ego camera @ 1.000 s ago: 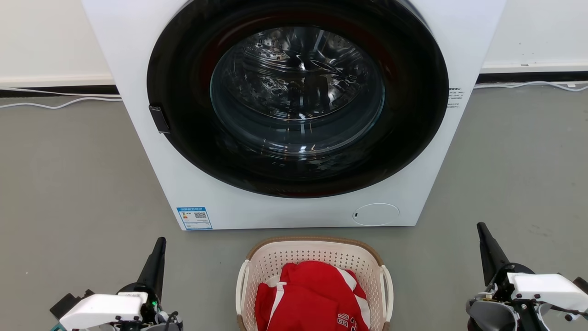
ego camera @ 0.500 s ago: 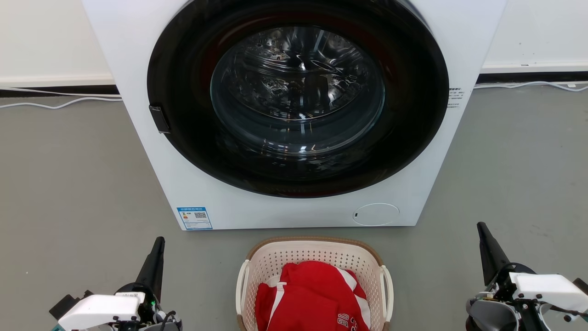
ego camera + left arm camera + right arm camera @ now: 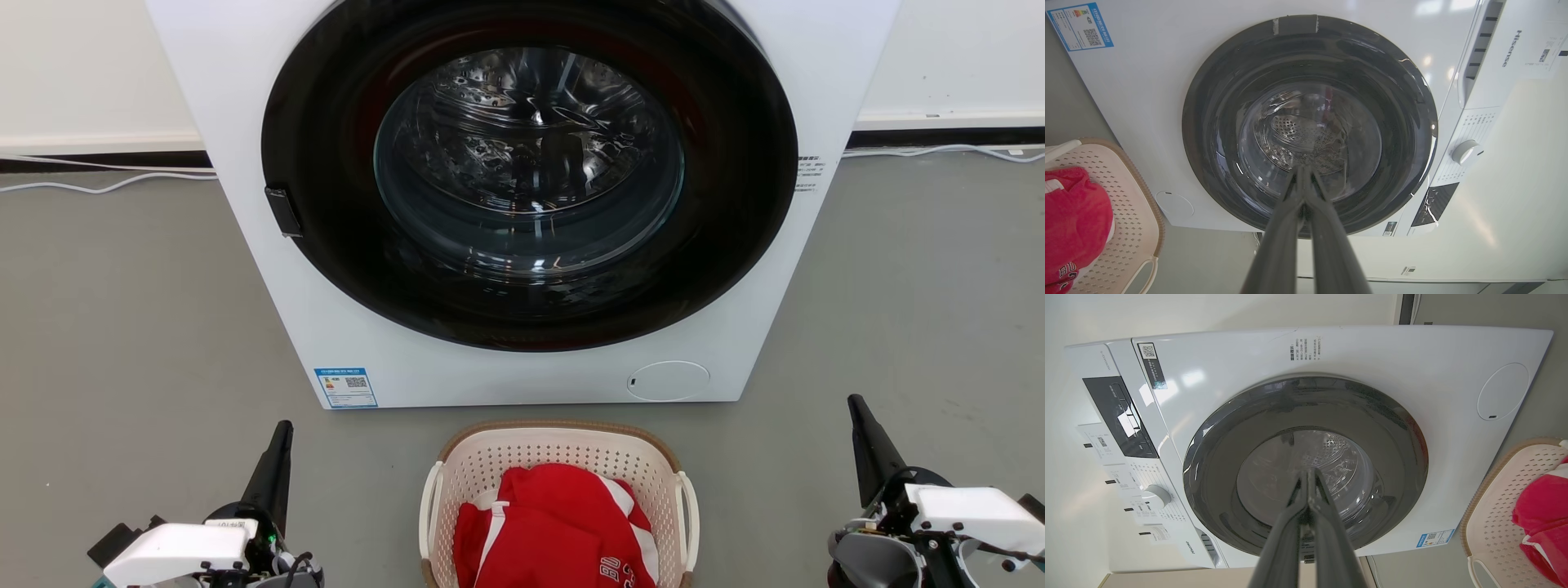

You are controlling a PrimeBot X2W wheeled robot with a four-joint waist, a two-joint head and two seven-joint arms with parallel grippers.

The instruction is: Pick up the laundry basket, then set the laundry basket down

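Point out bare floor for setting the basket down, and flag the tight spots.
Bare grey floor lies left of the washer, bordered by the wall cable and the left pincer; a matching patch lies right of the washer, beyond the right pincer. Crowded: the narrow strip between the washer and the laundry basket.

Place: a plain laundry corner was shown.
Appliance: a white front-loading washer was set against a bare white wall.
Floor: smooth grey flooring was laid, with white cables run beside the dark skirting.
Laundry: red clothing was kept in a laundry basket at the washer's front.
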